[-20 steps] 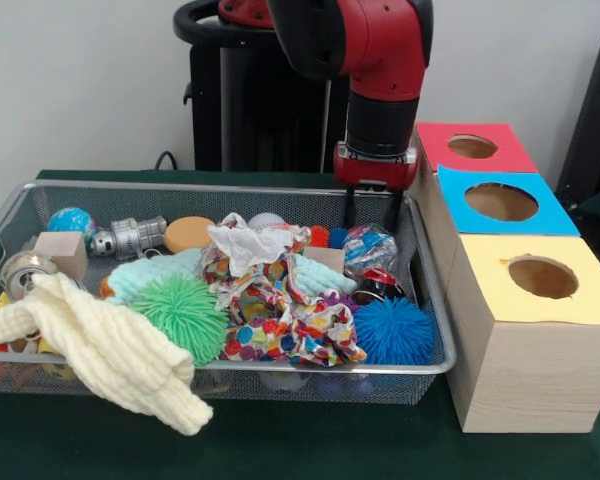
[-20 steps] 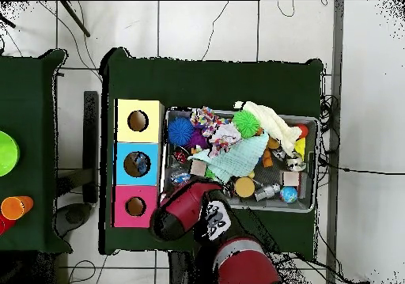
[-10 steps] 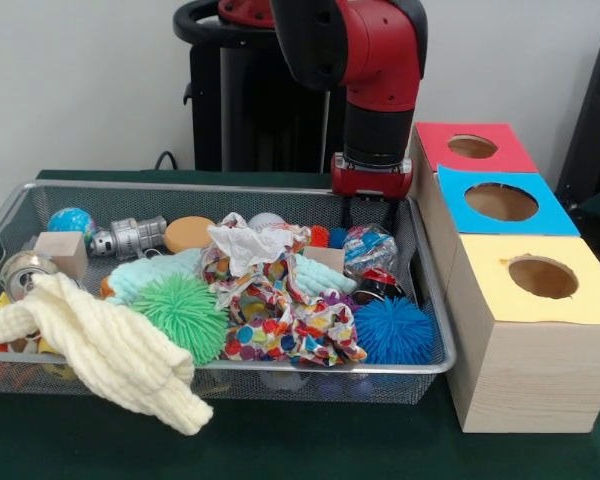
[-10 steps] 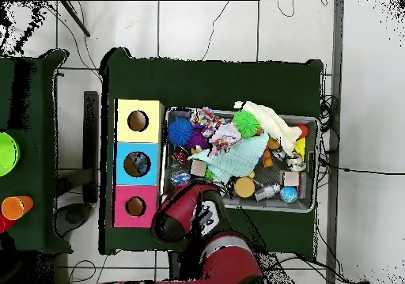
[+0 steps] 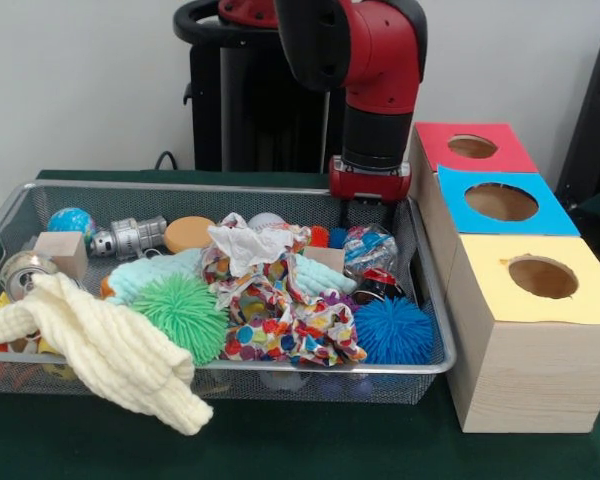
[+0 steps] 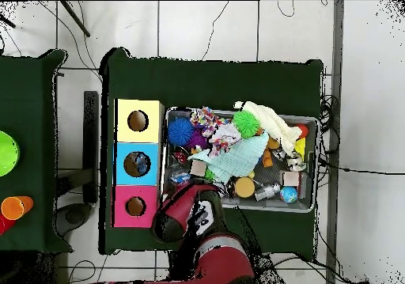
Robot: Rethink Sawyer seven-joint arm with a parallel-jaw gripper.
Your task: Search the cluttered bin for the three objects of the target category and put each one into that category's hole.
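- Arm (image 5: 380, 70): red and black, coming down nearly upright over the bin's far corner on the side of the boxes; in the overhead view it covers that corner.
- Claw (image 5: 371, 208): two dark fingers hang below the red wrist plate, down inside the wire rim, just above a clear crinkled packet (image 5: 368, 246). It is open; nothing can be seen held.
- Bin (image 5: 220, 188): wire mesh tray on the green table (image 5: 280, 440), heaped full.
- Boxes: three wooden ones in a row beside the bin, each with a round hole: yellow top (image 5: 540, 280) nearest the camera, blue top (image 5: 500, 203) in the middle, red top (image 5: 472, 147) farthest.
- Cream knitted cloth (image 5: 105, 345): draped over the near rim.
- Patterned cloth (image 5: 280, 315): mid-bin, crumpled white paper (image 5: 245, 243) on it.
- Green spiky ball (image 5: 183, 313): beside the cream cloth.
- Blue spiky ball (image 5: 394, 331): near corner by the yellow box.
- Smaller items along the far side: globe ball (image 5: 71, 220), silver toy robot (image 5: 128, 238), orange disc (image 5: 188, 233), wooden block (image 5: 62, 253).
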